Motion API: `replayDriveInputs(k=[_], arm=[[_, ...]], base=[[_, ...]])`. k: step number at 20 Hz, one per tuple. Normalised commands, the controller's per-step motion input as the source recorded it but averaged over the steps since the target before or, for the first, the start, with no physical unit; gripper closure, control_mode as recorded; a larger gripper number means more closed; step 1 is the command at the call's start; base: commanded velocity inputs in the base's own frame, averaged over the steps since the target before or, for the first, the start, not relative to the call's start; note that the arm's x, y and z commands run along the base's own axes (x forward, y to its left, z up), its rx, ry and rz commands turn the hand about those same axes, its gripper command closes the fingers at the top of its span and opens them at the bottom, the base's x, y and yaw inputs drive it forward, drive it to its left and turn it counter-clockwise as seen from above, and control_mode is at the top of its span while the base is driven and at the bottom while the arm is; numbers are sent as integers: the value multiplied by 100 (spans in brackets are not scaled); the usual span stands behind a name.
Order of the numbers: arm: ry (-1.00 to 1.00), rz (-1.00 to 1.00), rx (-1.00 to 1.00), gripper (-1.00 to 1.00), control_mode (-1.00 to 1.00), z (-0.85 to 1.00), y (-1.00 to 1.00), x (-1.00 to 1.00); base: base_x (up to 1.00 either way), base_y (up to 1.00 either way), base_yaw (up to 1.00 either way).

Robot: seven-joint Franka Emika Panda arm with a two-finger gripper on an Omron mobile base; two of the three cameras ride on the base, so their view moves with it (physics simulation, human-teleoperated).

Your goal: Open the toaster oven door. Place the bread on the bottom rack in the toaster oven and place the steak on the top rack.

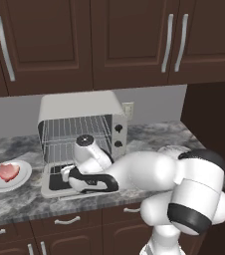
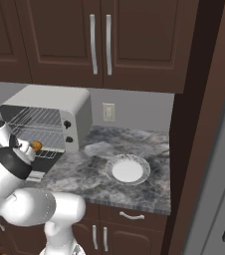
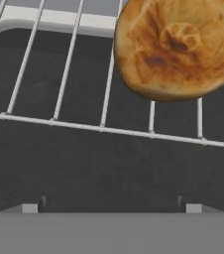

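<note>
Golden-brown, the small round bread (image 3: 178, 47) lies on the thin silver wires of the bottom rack (image 3: 84, 126) inside the light grey boxy toaster oven (image 1: 79, 107), just behind the rack's front crossbar. The grey-framed toaster oven door (image 1: 55, 183) hangs dropped open toward me. My gripper (image 3: 111, 208) has its jaws spread about as wide as they go and holds nothing; the two light grey finger tips (image 3: 32, 206) sit low in the hand view, short of the rack's edge, with a clear gap to the bun. From the gripper, the bread lies ahead and off to one side, a little deeper into the oven.

I judge the bread step done, so the relation that matters now is the other one. The pinkish-red raw steak (image 1: 8, 172) sits on a round white plate (image 1: 22, 180) on the grey marbled counter (image 2: 92, 172), to the left of the oven and well apart from my hand at the oven mouth. The top rack (image 1: 74, 127) above is bare. My next move would mean backing straight out over the door, then swinging left to the plate.
</note>
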Motion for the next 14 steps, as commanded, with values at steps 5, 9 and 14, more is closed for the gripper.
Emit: replayDriveInputs(k=[5, 9, 14], arm=[[-3, 0, 0, -100, -100, -19, 0, 17], [-2, 0, 0, -100, -100, -10, 0, 30], [-2, 0, 0, -100, -100, -13, -1, 33]], base=[[0, 0, 0], [0, 0, 0], [0, 0, 0]])
